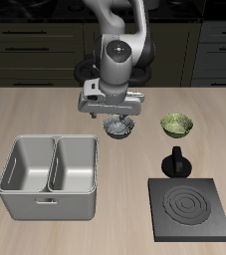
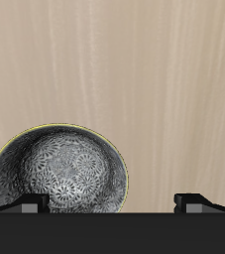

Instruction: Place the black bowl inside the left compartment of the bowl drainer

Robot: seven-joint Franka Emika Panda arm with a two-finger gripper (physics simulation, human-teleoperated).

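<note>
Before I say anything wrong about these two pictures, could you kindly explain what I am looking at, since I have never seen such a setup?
These are simulator renders, not photographs. One picture looks at a wooden table from the front and above; the other is taken by a camera on the robot's own hand. The machine is a jointed arm ending in a two-finger gripper. It hangs right over the black bowl, whose pale patterned inside fills much of the wrist view. The fingers stand apart and hold nothing. Also on the table are the bowl drainer, a grey metal tub with two compartments, a yellow-green bowl, a flat black stove plate and a small black object behind it.
</note>
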